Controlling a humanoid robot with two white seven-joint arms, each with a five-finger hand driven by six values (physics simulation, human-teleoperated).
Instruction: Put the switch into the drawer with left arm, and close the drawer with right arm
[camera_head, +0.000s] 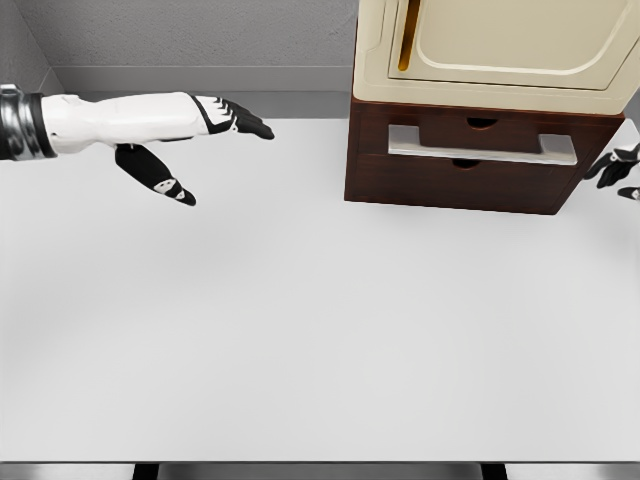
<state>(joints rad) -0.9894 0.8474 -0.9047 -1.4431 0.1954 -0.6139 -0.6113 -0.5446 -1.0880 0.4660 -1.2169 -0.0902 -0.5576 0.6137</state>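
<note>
Left hand (165, 135) hovers over the table (300, 330), fingers spread, holding nothing.
One drawer unit (465, 160) sits well apart; right hand (620, 168) beside it, finger state unclear.

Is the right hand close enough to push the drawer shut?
Probably yes. The right hand shows only at the picture's right edge, beside the brown drawer cabinet. The light drawer front sticks out slightly, and nothing stands between it and the hand, though the hand must come round to the front.
</note>
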